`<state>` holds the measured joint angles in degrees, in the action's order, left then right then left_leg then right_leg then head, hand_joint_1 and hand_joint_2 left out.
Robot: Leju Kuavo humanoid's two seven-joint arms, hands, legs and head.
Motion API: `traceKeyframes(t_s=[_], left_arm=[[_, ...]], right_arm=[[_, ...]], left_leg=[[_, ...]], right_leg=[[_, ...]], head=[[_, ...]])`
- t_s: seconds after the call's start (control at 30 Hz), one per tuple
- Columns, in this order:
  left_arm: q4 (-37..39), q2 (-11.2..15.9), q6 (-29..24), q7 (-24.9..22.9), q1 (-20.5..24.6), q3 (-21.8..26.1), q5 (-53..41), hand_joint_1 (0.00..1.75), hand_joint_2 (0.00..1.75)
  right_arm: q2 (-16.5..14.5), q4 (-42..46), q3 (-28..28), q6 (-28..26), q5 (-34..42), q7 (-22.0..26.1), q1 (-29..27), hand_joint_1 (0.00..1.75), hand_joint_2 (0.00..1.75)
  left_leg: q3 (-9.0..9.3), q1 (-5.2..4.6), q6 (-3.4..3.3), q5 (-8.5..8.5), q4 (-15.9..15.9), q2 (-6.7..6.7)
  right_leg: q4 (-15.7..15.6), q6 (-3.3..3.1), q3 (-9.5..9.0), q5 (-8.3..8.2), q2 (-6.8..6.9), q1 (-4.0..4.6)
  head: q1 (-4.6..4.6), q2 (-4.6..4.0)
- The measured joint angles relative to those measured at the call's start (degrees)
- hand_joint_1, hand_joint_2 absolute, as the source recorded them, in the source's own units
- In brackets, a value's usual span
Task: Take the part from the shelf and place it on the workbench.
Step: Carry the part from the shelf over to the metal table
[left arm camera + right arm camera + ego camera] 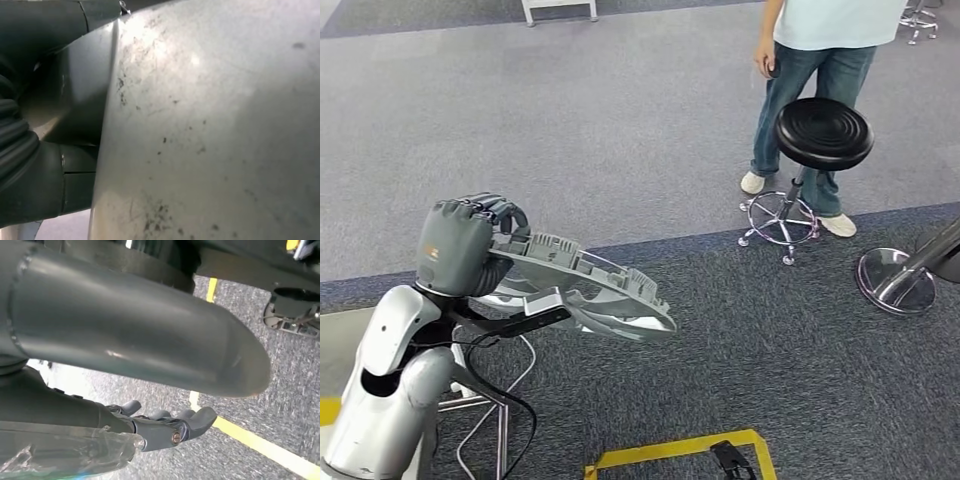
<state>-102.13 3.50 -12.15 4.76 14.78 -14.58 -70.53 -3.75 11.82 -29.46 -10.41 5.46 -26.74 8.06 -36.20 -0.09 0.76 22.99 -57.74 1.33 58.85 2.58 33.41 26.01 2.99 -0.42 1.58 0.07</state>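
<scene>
Left hand (463, 245) grips the grey ribbed part (584, 290) by one end and holds it tipped above the dark carpet (773, 370). Up close, the left wrist view gives a scuffed pale surface of the part (211, 130). Right hand (166, 427) hangs over yellow floor tape (256, 442), fingers apart, holding nothing. A person (810, 60), cut off at the chest, stands behind a black stool (823, 133).

Workshop floor: grey carpet (622, 120), yellow floor tape (675, 447), stool (823, 133).

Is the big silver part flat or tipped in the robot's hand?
Tipped. The left hand grips the part at one end, and its far end slopes down over the carpet.
</scene>
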Motion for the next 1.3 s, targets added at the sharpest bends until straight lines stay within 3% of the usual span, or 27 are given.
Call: traceKeyframes(t_s=[0.07,0.13,0.23,0.27,0.3,0.33,0.4,0.43,0.5,0.57,0.6,0.67,0.73,0.77,0.8,0.83,0.9,0.93,1.0,1.1,1.17,1.23,1.27,1.3], left_arm=[[0.05,0.07,-0.01,0.0,-0.13,0.27,-0.01,1.57,1.75],[0.07,0.13,-0.02,0.0,-0.09,0.6,-0.04,1.57,1.75],[0.19,0.17,-0.03,0.0,-0.1,0.9,-0.07,1.57,1.75],[0.27,0.18,-0.03,0.0,-0.14,0.98,-0.07,1.57,1.75],[0.35,0.18,-0.03,0.0,-0.16,1.06,-0.07,1.57,1.75],[0.4,0.18,-0.03,0.0,-0.17,1.14,-0.07,1.57,1.75],[0.43,0.18,-0.04,0.0,-0.15,1.27,-0.05,1.57,1.75],[0.45,0.18,-0.06,0.0,-0.09,1.35,0.04,1.57,1.75],[0.49,0.21,-0.1,0.0,0.06,1.84,0.55,1.57,1.75],[0.51,0.24,-0.1,0.0,0.26,2.58,1.25,1.57,1.75],[0.51,0.25,-0.1,0.0,0.41,2.92,1.49,1.57,1.75],[0.51,0.26,-0.09,0.0,0.84,3.51,1.76,1.57,1.75],[0.54,0.26,-0.08,0.0,1.12,3.85,1.93,1.57,1.75],[0.55,0.26,-0.08,0.0,1.14,3.94,2.01,1.57,1.75],[0.57,0.26,-0.07,0.0,1.15,4.02,2.09,1.57,1.75],[0.58,0.26,-0.07,0.0,1.18,4.11,2.24,1.57,1.75],[0.58,0.3,-0.04,0.0,1.52,4.52,2.77,1.57,1.75],[0.58,0.32,0.02,0.0,1.91,4.81,3.14,1.57,1.75],[0.58,0.38,0.22,0.0,2.74,5.46,3.86,1.57,1.75],[0.57,0.59,0.55,0.0,3.53,6.62,4.45,1.57,1.75],[0.57,0.7,0.63,0.0,4.19,7.2,4.56,1.57,1.75],[0.58,0.72,0.71,0.0,4.57,7.44,4.61,1.57,1.75],[0.58,0.72,0.77,0.0,4.6,7.52,4.63,1.57,1.75],[0.58,0.72,0.84,0.0,4.6,7.6,4.66,1.57,1.75]], right_arm=[[0.01,0.07,0.0,0.07,-0.01,-0.02,0.04,0.0,0.0],[0.01,0.15,0.0,0.08,-0.02,-0.03,0.1,0.0,0.0],[0.01,0.16,0.0,0.08,-0.02,0.13,0.07,0.0,0.0],[0.01,0.16,0.0,0.08,-0.02,0.18,0.03,0.0,0.0],[0.01,0.16,0.0,0.08,-0.02,0.17,-0.01,0.0,0.0],[0.01,0.16,0.0,0.08,-0.02,0.17,-0.01,0.0,0.0],[0.01,0.16,0.0,0.07,-0.02,0.16,0.04,0.0,0.0],[0.01,0.16,0.0,0.05,-0.02,0.24,0.09,0.0,0.0],[0.01,0.16,0.0,0.04,-0.04,0.47,0.16,0.0,0.0],[0.01,0.17,0.0,0.03,-0.09,0.39,0.22,0.0,0.0],[0.01,0.19,0.0,0.03,-0.13,0.13,0.27,0.0,0.0],[0.01,0.22,0.0,0.03,-0.21,-0.35,0.32,0.0,0.0],[0.01,0.22,0.0,0.02,-0.27,-0.42,0.27,0.0,0.0],[0.01,0.22,0.0,0.03,-0.28,-0.42,0.23,0.0,0.0],[0.01,0.22,0.0,0.03,-0.3,-0.42,0.22,0.0,0.0],[0.01,0.22,0.0,0.05,-0.32,-0.43,0.23,0.0,0.0],[0.01,0.22,0.0,0.08,-0.35,-0.43,0.25,0.0,0.0],[0.01,0.22,0.0,0.09,-0.37,-0.43,0.25,0.0,0.0],[0.01,0.22,0.0,0.1,-0.42,-0.43,0.23,0.0,0.0],[0.01,0.24,0.0,0.19,-0.49,-0.43,0.27,0.0,0.0],[0.01,0.25,0.0,0.23,-0.51,-0.4,0.31,0.0,0.0],[0.01,0.25,0.0,0.25,-0.52,-0.3,0.25,0.0,0.0],[0.01,0.25,0.0,0.26,-0.52,-0.25,0.18,0.0,0.0],[0.01,0.25,0.0,0.27,-0.52,-0.26,0.12,0.0,0.0]], left_leg=[[0.08,-0.08,-0.79,0.02,0.08,-0.78],[0.4,0.02,-1.57,0.01,0.24,-1.47],[0.56,-0.08,-2.19,0.19,0.23,-2.52],[0.6,-0.16,-2.25,0.24,0.22,-2.96],[0.68,-0.22,-2.28,0.27,0.21,-3.44],[0.8,-0.25,-2.26,0.33,0.2,-3.94],[1.01,-0.31,-2.05,0.5,0.14,-4.79],[0.95,-0.32,-1.87,0.54,0.05,-5.15],[0.67,-0.21,-1.33,0.43,-0.02,-5.71],[0.53,0.01,-0.73,0.45,-0.05,-5.87],[0.28,0.02,-0.47,0.94,-0.61,-5.34],[-1.77,0.01,0.04,3.49,-4.95,-3.61],[-5.59,0.13,0.54,6.74,-12.49,-2.54],[-7.01,0.24,0.72,7.41,-15.14,-2.41],[-7.49,0.37,0.85,7.0,-15.88,-2.34],[-6.82,0.5,0.94,5.57,-14.36,-2.24],[-3.06,0.6,1.04,1.71,-6.96,-1.08],[-1.25,0.52,0.94,0.58,-3.39,-0.41],[0.39,0.22,0.49,0.18,-0.01,0.31],[0.59,0.09,-0.67,0.19,0.39,-0.66],[0.82,0.26,-1.42,0.11,0.59,-1.29],[0.87,0.19,-1.8,0.2,0.58,-1.97],[0.88,0.14,-1.86,0.23,0.57,-2.36],[0.91,0.1,-1.87,0.24,0.56,-2.77]], right_leg=[[0.02,0.65,-0.25,0.39,0.29,-0.26],[3.15,1.09,1.08,2.33,-0.93,-0.44],[14.41,1.0,7.03,6.93,-2.71,-0.23],[16.54,0.91,8.45,7.21,-2.84,-0.14],[16.42,0.75,8.8,6.31,-2.9,-0.09],[13.96,0.56,7.99,4.38,-3.03,-0.06],[5.93,0.19,4.43,0.18,-4.12,-0.11],[2.8,0.11,2.89,-0.93,-4.74,-0.16],[0.57,-0.03,1.67,-1.1,-5.47,-0.08],[0.22,-0.47,1.47,-1.28,-5.05,-0.01],[0.03,-0.79,1.31,-1.36,-4.78,-0.07],[-0.3,-1.32,1.03,-1.43,-4.03,-0.2],[-0.33,-1.56,0.97,-1.3,-3.18,-0.2],[-0.33,-1.6,0.95,-1.25,-2.73,-0.2],[-0.33,-1.6,0.92,-1.2,-2.33,-0.21],[-0.32,-1.54,0.85,-1.14,-1.98,-0.23],[-0.31,-1.22,0.63,-0.94,-1.42,-0.18],[-0.21,-0.97,0.58,-0.79,-1.18,-0.03],[-0.18,-0.45,0.49,-0.59,-0.62,0.24],[0.13,0.46,0.54,0.01,-0.16,0.02],[4.39,0.9,2.55,2.4,-1.29,-0.13],[12.44,1.0,6.53,5.78,-2.51,-0.12],[15.61,0.99,8.36,6.67,-2.75,-0.1],[16.75,0.94,9.26,6.44,-2.85,-0.08]], head=[[-0.01,0.0],[-0.27,0.0],[-0.65,0.0],[-0.66,0.0],[-0.64,0.0],[-0.64,0.0],[-0.63,0.0],[-0.62,0.0],[-0.6,0.0],[-0.6,0.0],[-0.5,0.0],[-0.28,0.0],[-0.15,0.0],[-0.16,0.0],[-0.15,0.0],[-0.15,0.0],[-0.15,0.0],[-0.14,0.0],[-0.29,0.0],[-0.48,0.0],[-0.83,0.0],[-1.18,0.0],[-1.24,0.0],[-1.24,0.0]])
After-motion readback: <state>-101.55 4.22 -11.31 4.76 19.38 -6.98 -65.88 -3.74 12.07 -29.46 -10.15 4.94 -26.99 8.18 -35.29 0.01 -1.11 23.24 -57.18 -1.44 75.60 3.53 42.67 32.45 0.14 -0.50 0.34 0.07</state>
